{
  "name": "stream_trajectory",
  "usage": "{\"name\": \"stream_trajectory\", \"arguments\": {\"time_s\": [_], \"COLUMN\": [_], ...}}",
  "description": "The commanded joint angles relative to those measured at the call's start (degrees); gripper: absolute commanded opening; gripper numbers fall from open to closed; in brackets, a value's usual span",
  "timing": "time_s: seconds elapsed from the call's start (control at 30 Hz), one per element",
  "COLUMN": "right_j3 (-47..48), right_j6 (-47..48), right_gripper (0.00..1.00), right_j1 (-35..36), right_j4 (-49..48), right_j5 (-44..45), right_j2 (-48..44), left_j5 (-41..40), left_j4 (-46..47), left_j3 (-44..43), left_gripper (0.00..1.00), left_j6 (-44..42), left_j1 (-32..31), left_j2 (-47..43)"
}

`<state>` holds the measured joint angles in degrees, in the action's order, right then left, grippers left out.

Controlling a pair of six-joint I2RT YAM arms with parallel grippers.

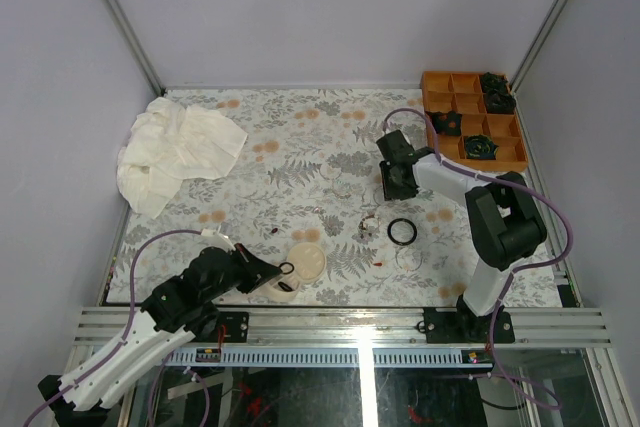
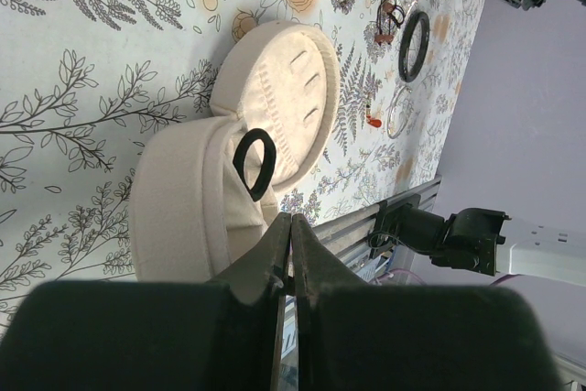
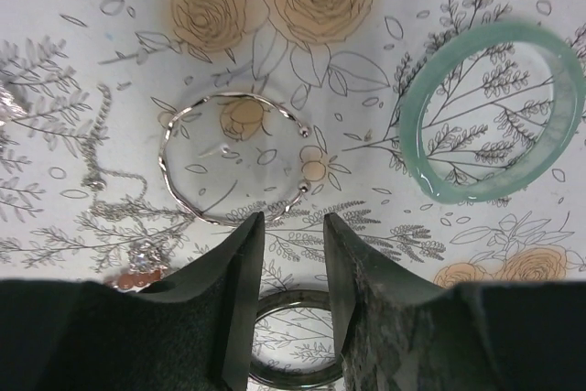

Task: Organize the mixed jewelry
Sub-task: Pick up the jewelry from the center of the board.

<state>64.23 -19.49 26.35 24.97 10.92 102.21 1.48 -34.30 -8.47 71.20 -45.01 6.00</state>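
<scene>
Mostly the loose jewellery sits right of centre on the floral-patterned bench (image 1: 300,137). A pale-teal glassy bangle (image 3: 494,116) and a twisted silver wire bangle (image 3: 233,157) lie apart, just ahead of the right hand (image 3: 293,226), whose fingers stand apart. The left hand (image 2: 291,226), fingers pressed together, hangs near the bench's near edge, just behind the cream round fabric case (image 2: 275,98) bearing a small black ring (image 2: 255,164).

Crowded under my right pincer, open floor out on the left.

My right pincer (image 3: 293,226) hangs with fingers parted over clutter: a silver bangle (image 3: 166,155) just ahead, a green bangle (image 3: 414,139) off to one side, a chain (image 3: 101,180) on the other, and a dark ring (image 3: 293,297) under the gap. My left pincer (image 2: 291,226), fingers pressed together, faces the cream case (image 2: 284,89) head-on. The table (image 1: 260,182) runs bare between the case and the white cloth (image 1: 175,152); the orange tray (image 1: 475,117) fills the far right corner.
</scene>
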Motion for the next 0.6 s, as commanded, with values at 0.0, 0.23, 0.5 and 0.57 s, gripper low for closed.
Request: {"name": "stream_trajectory", "arguments": {"time_s": [0.0,0.23,0.5,0.57], "right_j3": [3.58,5.39,5.39,4.96], "right_j6": [-0.13,-0.41,-1.04,-1.09], "right_gripper": [0.39,0.39,0.39,0.39], "right_j1": [-0.33,-0.32,-0.31,-0.29], "right_j4": [0.55,1.25,1.91,1.85], "right_j5": [0.67,0.66,1.16,1.12], "right_j2": [-2.08,0.13,1.96,2.17], "left_j5": [-0.68,-0.55,-0.51,-0.55], "left_j4": [-3.49,-3.49,-3.92,-4.05], "left_j3": [4.04,3.9,3.92,3.78], "left_gripper": [0.01,0.01,0.01,0.01], "left_j6": [-0.63,-0.71,-0.71,-0.63], "left_j1": [-0.38,-0.39,-0.4,-0.38], "left_j2": [-0.73,-0.83,-1.12,-1.32]}}
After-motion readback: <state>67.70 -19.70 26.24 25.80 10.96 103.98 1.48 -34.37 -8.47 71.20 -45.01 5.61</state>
